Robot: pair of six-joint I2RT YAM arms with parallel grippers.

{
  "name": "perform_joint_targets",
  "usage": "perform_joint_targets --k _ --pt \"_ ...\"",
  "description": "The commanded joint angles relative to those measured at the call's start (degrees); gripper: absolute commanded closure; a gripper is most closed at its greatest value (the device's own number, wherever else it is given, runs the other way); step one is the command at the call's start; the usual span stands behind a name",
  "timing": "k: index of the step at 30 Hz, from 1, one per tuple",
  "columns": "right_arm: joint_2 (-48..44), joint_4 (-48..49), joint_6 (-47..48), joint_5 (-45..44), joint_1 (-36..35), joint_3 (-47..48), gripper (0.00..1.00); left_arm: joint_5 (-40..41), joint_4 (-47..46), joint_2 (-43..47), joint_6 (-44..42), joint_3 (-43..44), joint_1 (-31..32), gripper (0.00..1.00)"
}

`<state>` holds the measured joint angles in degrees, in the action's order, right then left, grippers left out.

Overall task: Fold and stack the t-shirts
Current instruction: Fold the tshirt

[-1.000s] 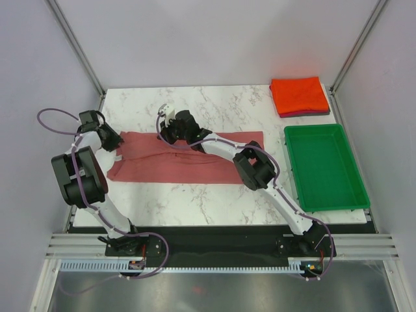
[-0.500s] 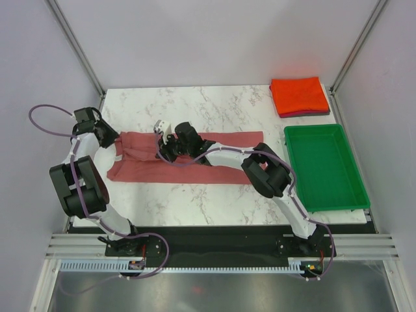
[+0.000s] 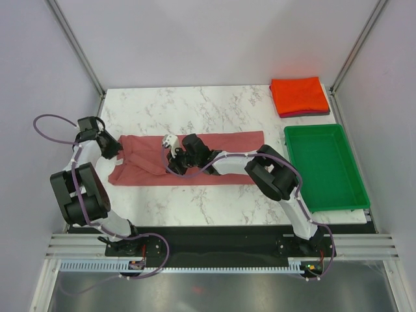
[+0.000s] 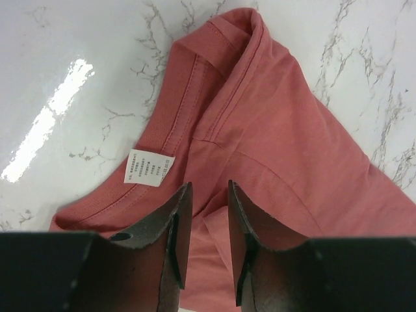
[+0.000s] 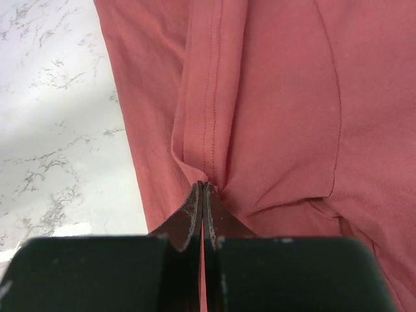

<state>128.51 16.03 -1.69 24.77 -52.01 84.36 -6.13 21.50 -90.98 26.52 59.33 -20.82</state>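
Observation:
A dusty rose t-shirt (image 3: 221,156) lies lengthwise across the middle of the marble table (image 3: 214,107). My left gripper (image 3: 116,151) is at its left end. Its jaws (image 4: 208,185) stand narrowly apart above a bunched fold of the shirt (image 4: 273,130), beside the white label (image 4: 149,168). Near the shirt's middle my right gripper (image 3: 167,158) is shut (image 5: 203,184) on a pinched hem fold of the shirt (image 5: 279,97). A folded orange-red t-shirt (image 3: 299,94) rests on a folded maroon t-shirt (image 3: 305,114) at the back right corner.
A green plastic tray (image 3: 322,166) stands at the table's right edge, in front of the folded stack. Grey walls and metal posts enclose the table on three sides. Purple cables loop off the left arm (image 3: 49,120).
Both grippers have moved toward the near edge. The right one has drawn the shirt's far edge with it, folding it over near the middle.

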Motion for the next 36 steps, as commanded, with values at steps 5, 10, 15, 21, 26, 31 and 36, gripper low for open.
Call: perform_joint_targets --k 5,10,15,21,26,31,36 --pt "-3.62 5.06 -0.68 2.47 -0.37 -0.77 1.00 -6.70 -0.32 1.86 -2.97 0.08 -0.01 0.68" --pt "-3.26 5.59 -1.21 2.56 -0.37 -0.42 1.00 -8.20 0.03 1.68 -4.37 -1.06 0.08 0.67" --pt "-3.44 5.06 -0.59 2.65 -0.37 -0.33 1.00 -9.07 -0.14 -0.86 -4.46 -1.76 0.25 0.65" --pt "-2.83 5.50 -1.46 3.00 -0.37 0.37 1.00 -8.82 0.04 -3.85 -5.25 -0.71 1.04 0.65" --pt "-2.30 6.03 -1.56 3.35 -0.46 0.46 1.00 -8.19 -0.05 -5.96 -6.40 0.08 1.66 0.66" --pt "-2.21 5.68 -1.29 3.09 -0.46 0.46 1.00 -8.46 -0.05 -5.88 -6.66 0.79 2.27 0.86" --pt "-2.21 4.80 -1.03 1.95 -0.46 0.90 1.00 -2.15 1.00 -1.49 -7.71 0.26 3.06 0.98"
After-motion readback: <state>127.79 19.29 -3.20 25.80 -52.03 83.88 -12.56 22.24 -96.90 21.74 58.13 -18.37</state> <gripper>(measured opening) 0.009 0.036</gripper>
